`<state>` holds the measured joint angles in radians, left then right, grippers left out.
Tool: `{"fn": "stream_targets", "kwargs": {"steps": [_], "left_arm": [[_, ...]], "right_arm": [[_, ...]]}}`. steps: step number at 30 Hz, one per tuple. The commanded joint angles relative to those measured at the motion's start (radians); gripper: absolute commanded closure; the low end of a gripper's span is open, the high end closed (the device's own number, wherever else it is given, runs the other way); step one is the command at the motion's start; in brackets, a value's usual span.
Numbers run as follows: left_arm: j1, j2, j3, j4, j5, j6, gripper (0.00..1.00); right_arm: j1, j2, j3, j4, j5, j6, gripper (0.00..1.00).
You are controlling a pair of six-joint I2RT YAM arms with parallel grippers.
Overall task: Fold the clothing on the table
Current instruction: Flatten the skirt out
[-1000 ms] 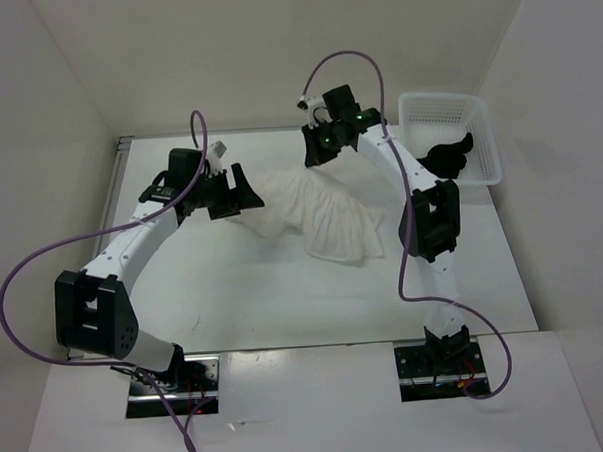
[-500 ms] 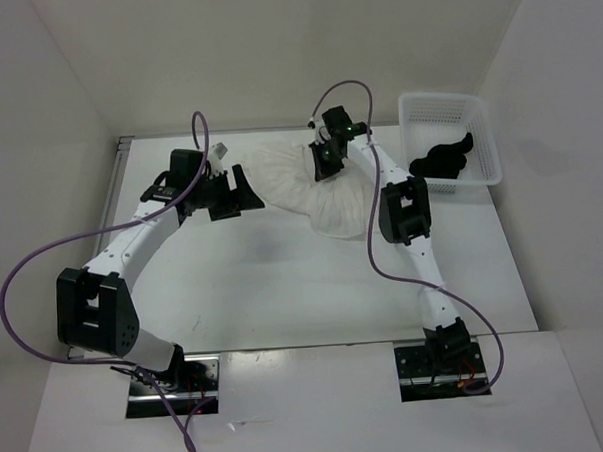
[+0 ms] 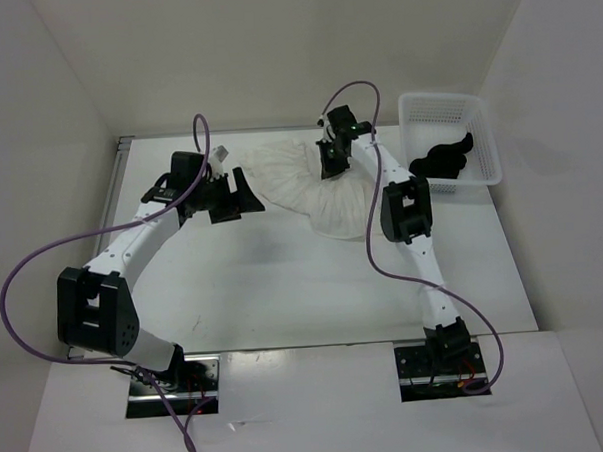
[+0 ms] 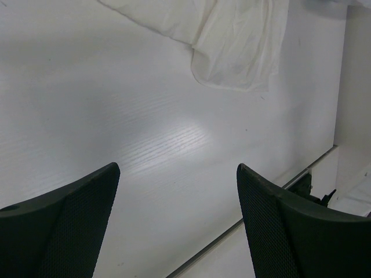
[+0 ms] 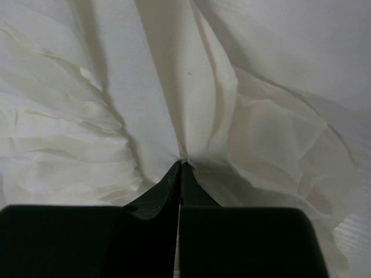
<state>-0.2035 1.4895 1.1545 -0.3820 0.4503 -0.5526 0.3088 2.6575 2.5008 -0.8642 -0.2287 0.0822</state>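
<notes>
While the right end effector [image 5: 181, 164] pinches the half-hidden clothing [image 5: 266, 133], the left end effector [image 4: 177, 168] gapes wide.

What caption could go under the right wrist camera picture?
Right gripper shut, pinching a fold of the wrinkled white clothing.

The clothing [image 3: 305, 181] lies on the far middle of the table [image 3: 284, 277], spreading toward the right. The left gripper [image 3: 235, 199] hangs just left of it, over bare table. The right gripper [image 3: 329, 167] sits on the clothing's far part, with fabric gathered at its tips. A basket [image 3: 438, 104] stands at the table's far right corner, right of the clothing, with a cloth [image 3: 441, 158] inside.
</notes>
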Motion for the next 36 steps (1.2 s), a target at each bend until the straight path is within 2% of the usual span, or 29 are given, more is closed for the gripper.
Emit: {"fn": "stream_targets", "kwargs": {"steps": [1,5,12,13,16,17,18,20,22,25,29,30,32,36], "left_arm": [[0.001,-0.003,-0.009,0.023,0.024,0.01,0.12],[0.001,-0.003,-0.009,0.043,0.024,0.01,0.12],[0.001,-0.003,0.02,0.043,0.024,0.01,0.12],[0.01,-0.003,0.02,0.043,0.024,0.01,0.12],[0.01,-0.024,0.01,0.043,0.024,0.01,0.12],[0.022,-0.034,0.01,0.043,0.024,0.01,0.12],[0.023,-0.034,0.001,0.043,0.024,0.01,0.12],[0.041,-0.054,-0.012,0.043,0.024,0.01,0.12],[0.05,-0.064,-0.035,0.043,0.024,0.019,0.12],[0.059,-0.074,-0.045,0.034,0.034,0.019,0.12],[0.059,-0.083,-0.056,0.052,0.057,0.019,0.12],[0.059,-0.083,-0.065,0.052,0.057,0.01,0.12],[0.059,-0.092,-0.065,0.052,0.067,0.01,0.12],[0.05,-0.092,-0.076,0.052,0.055,0.035,0.12]], "right_arm": [[0.035,-0.145,-0.031,-0.018,-0.032,0.008,1.0],[0.044,-0.278,-0.08,-0.041,-0.113,0.019,1.0],[0.188,-0.524,-0.312,-0.015,-0.098,0.04,1.0],[0.24,-0.54,-0.342,-0.015,-0.098,0.041,1.0],[0.356,-0.629,-0.547,0.04,-0.112,0.088,1.0],[0.384,-0.671,-0.66,0.085,-0.138,0.105,1.0],[0.413,-0.691,-0.718,0.114,-0.167,0.138,0.95],[0.49,-0.728,-0.863,0.175,-0.219,0.163,0.8],[0.524,-0.792,-0.943,0.188,-0.207,0.198,0.78],[0.524,-0.904,-0.953,0.176,-0.08,0.218,0.72],[0.452,-0.969,-0.855,0.131,0.098,0.218,0.66],[0.429,-0.969,-0.846,0.119,0.174,0.218,0.66],[0.415,-0.953,-0.835,0.119,0.23,0.218,0.66],[0.415,-0.889,-0.826,0.11,0.279,0.209,0.66]]}}
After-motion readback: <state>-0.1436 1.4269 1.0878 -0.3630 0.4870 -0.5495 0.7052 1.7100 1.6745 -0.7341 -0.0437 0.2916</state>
